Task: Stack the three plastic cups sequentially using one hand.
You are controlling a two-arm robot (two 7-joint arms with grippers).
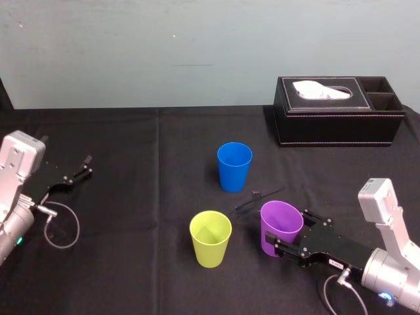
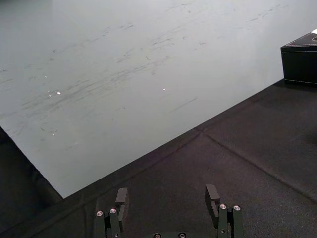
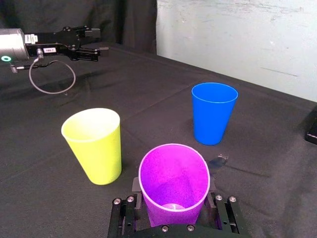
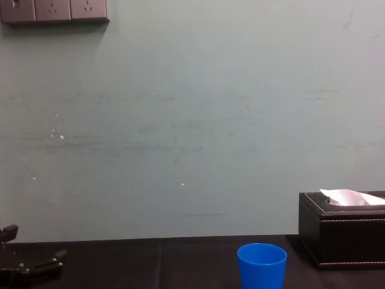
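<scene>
Purple cup (image 1: 281,226) in right gripper (image 1: 291,231)

**Three plain bright cups on a black worktop**

The blue cup (image 1: 234,165), the purple cup (image 1: 281,226) and the yellow-green cup (image 1: 210,237) are each one solid colour with no pattern, and the purple one glows lighter, almost magenta, inside. The worktop (image 1: 131,216) is covered in plain black cloth. The left gripper (image 1: 82,167) and right gripper (image 3: 173,208) are black, and the left carries a small white label (image 3: 49,49). Both arms are silver-grey. The tissue box (image 1: 338,121) is black with white stitching and holds a white tissue (image 1: 318,90). The wall (image 1: 164,52) is pale grey-green with faint darker scuffs.
</scene>
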